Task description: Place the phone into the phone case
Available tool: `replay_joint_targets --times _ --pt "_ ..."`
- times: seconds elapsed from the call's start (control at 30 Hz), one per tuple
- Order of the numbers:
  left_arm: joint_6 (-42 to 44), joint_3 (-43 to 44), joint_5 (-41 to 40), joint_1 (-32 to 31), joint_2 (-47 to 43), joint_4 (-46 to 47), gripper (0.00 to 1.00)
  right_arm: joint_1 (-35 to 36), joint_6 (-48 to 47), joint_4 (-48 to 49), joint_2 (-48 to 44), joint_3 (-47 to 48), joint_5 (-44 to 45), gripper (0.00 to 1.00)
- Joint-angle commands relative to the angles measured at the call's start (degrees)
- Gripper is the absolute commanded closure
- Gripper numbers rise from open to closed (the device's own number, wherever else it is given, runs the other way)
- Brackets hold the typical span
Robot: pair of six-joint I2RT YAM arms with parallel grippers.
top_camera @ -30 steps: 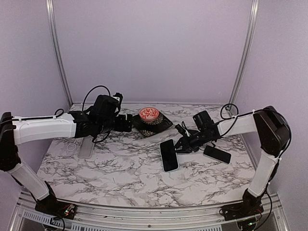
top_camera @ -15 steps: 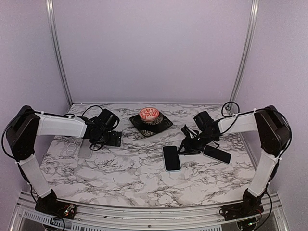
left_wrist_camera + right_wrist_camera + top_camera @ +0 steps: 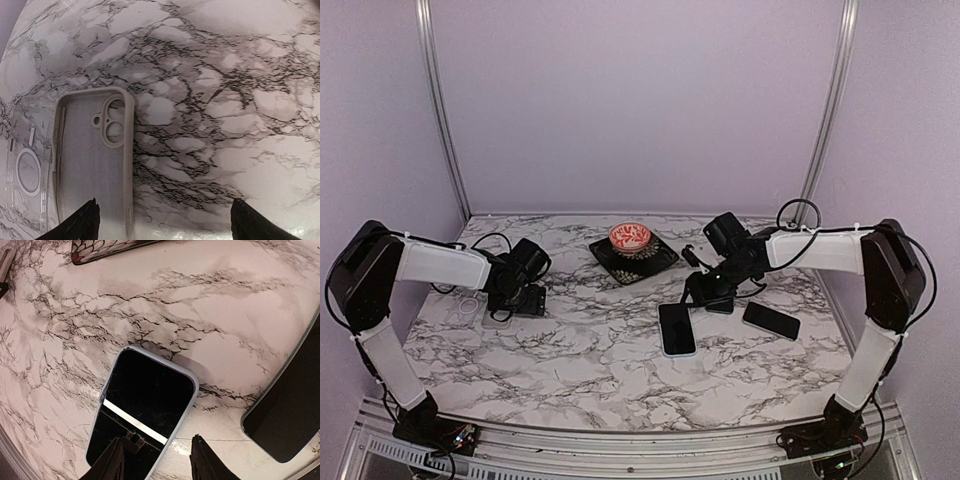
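On the marble table (image 3: pixel 570 350), just right of centre, your phone (image 3: pixel 677 329) lies flat and screen-up. It is well apart from the grey case (image 3: pixel 92 160), which sits open side up at the far left beside a clear case (image 3: pixel 25 172).

Your right gripper (image 3: pixel 157 460) hovers over the phone's near end with its fingers spread and nothing between them. Your left gripper (image 3: pixel 162 222) is likewise apart, one finger above the grey case's near end and the other above bare marble.

Expect the phone to be stiff, dense and slick. It has a glass face and a smooth rim and lies flush on a polished top, so there is little to get a fingertip under. Take it across its two long edges near the middle, not by a corner, and keep pressure off the screen.

The case is probably light and flexible, though its material is hard to judge from here. It will likely slide unless you pin a side wall, clear of the camera cut-out. Don't mistake the second dark phone (image 3: pixel 287 410), just to the right, for yours.
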Motion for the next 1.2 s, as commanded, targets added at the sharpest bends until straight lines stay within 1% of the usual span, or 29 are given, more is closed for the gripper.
replay_joint_targets --times 0.0,0.07,0.17,0.2,0.3,0.4,0.5,0.63,0.8,0.93,1.03,1.1,1.17 --pt "-1.7 -1.9 0.5 2.3 -1.2 -2.4 0.12 1.6 -1.6 -2.1 -0.2 2.8 3.2 0.56" --pt "-2.0 -2.4 0.6 2.6 -1.3 -2.2 0.15 1.8 -1.9 -2.0 -0.2 3.2 3.1 0.56" --pt "-2.0 -3.7 3.6 3.6 -0.8 -1.1 0.27 1.9 -2.5 -2.4 0.2 4.0 2.7 0.56" --pt "-2.0 -4.1 4.7 4.1 -0.6 -0.8 0.36 2.0 -2.8 -2.7 0.5 4.5 2.8 0.56" --pt "-2.4 -5.2 8.5 4.8 -0.4 0.3 0.53 2.2 -3.6 -3.2 0.6 5.2 3.8 0.56" --pt "-3.3 -6.0 13.1 5.0 -1.1 1.6 0.63 2.3 -3.9 -2.6 0.0 5.2 4.1 0.56" --pt "-4.1 -7.1 14.6 5.0 -3.0 2.4 0.75 2.4 -4.3 -2.2 -1.0 5.2 3.7 0.56" --pt "-3.9 -8.5 16.5 5.1 -5.9 2.8 1.00 2.4 -5.1 -2.9 -1.6 6.1 3.7 0.56" --pt "-4.6 -11.1 18.5 5.0 -9.3 2.1 1.00 2.3 -5.7 -3.3 -2.8 6.5 5.0 0.56" --pt "-6.0 -11.6 23.1 3.2 -12.6 1.9 1.00 2.4 -5.1 -2.6 -3.7 6.3 4.4 0.56" --pt "-6.5 -10.3 25.0 -1.4 -14.0 1.4 1.00 2.9 -4.3 -2.3 -4.5 5.7 4.3 0.56" --pt "-6.0 -8.5 26.8 -6.7 -13.3 1.4 1.00 3.6 -3.5 -1.0 -5.3 4.2 3.6 0.55" --pt "-3.6 -5.1 28.7 -12.0 -10.2 1.4 1.00 4.2 -2.4 0.5 -5.4 3.0 2.2 0.55"
